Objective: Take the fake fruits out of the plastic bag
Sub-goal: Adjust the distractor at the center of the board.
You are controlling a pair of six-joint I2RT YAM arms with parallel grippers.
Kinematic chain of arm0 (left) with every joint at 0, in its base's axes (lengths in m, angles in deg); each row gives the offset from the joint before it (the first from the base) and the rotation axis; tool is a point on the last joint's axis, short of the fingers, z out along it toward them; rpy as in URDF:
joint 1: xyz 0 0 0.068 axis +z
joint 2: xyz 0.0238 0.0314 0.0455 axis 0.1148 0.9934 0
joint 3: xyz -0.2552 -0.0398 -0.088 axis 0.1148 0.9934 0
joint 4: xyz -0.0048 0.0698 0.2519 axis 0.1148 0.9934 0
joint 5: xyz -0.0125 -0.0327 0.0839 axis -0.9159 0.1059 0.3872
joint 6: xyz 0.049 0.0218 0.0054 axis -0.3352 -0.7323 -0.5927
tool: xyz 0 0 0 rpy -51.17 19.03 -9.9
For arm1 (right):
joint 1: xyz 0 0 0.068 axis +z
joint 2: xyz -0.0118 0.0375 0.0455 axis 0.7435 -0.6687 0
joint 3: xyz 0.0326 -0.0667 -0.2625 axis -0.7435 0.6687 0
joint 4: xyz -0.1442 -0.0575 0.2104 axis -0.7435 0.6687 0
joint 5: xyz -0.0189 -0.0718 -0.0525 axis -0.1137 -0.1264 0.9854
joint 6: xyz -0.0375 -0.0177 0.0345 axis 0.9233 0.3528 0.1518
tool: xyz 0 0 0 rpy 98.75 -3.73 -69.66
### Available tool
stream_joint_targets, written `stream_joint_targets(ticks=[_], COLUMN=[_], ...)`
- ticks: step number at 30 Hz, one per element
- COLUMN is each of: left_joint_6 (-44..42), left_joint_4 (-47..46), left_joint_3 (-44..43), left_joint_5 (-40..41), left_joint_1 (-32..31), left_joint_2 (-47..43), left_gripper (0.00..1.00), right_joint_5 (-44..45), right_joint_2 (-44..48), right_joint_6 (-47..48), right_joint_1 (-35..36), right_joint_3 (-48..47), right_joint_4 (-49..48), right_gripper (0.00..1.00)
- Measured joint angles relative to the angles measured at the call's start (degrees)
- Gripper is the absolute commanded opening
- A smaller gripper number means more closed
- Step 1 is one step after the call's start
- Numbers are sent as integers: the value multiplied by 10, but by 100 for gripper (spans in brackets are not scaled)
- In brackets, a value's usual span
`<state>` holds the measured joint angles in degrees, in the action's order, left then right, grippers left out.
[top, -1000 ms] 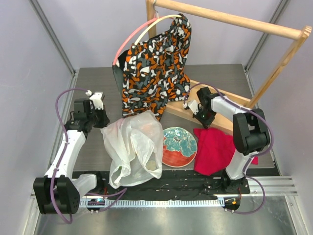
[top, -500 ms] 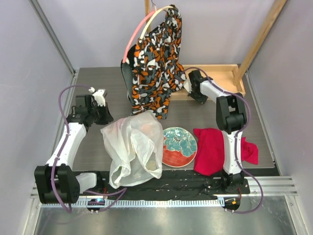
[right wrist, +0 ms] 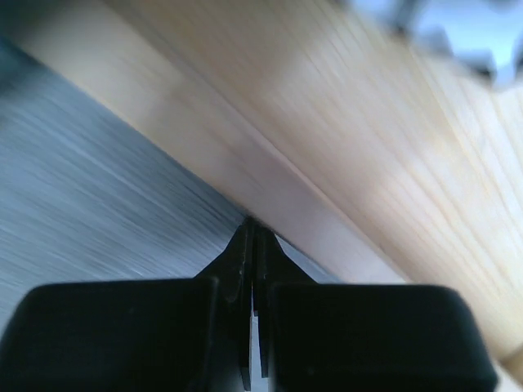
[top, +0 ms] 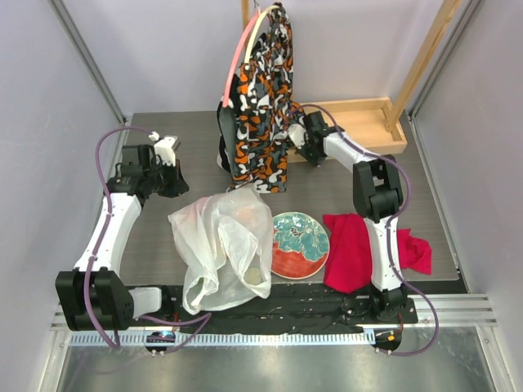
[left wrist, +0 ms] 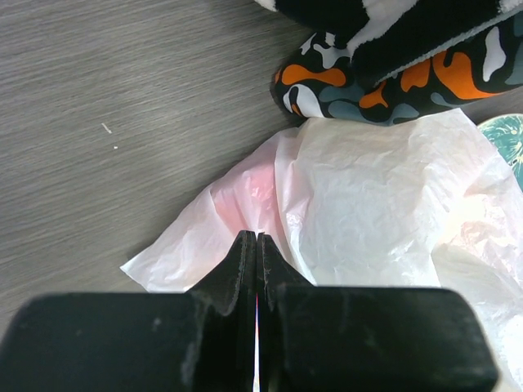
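Left tool (left wrist: 257, 237) pinched shut, empty, tips over the plastic bag's (left wrist: 368, 204) left edge. Right tool (right wrist: 252, 222) shut, empty, at the wooden frame (right wrist: 351, 139) by the bench's (left wrist: 122, 65) far edge.

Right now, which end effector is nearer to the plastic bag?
Left. The left end effector sits shut at the far-left corner of the plastic bag. The right end effector, also shut, is across the table against the wooden frame, beside the hanging patterned cloth.
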<state>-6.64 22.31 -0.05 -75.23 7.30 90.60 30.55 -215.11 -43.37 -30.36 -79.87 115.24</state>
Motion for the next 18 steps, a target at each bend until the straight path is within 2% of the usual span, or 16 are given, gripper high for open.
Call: stream_joint_targets(ticks=[2,7,9,13,15,16,18], left_joint_6=[1,-3,-10,-37,-57,-68,-98], left_joint_4=[2,13,19,36,52,65,99], left_joint_3=[0,-1,-1,-5,-17,-28,-52], left_joint_5=[0,0,2,4,1,-2,-13], left_joint_1=[0,0,0,0,0,0,0], left_joint_2=[0,-1,-3,-16,-22,-23,-23], left_gripper=[0,1,4,15,21,27,33], right_joint_5=[-13,-4,6,9,6,1,-9], right_joint_2=[-12,-98,-120,-121,-107,-91,-39], right_joint_6=[-2,-31,-46,-75,-84,-88,-95], right_joint_1=[22,63,67,67,66,64,59], right_joint_3=[-19,-166,-199,-204,-177,-153,-75], right_joint_4=[2,40,24,26,10,1,-6], right_gripper=[1,1,1,3,14,23,33])
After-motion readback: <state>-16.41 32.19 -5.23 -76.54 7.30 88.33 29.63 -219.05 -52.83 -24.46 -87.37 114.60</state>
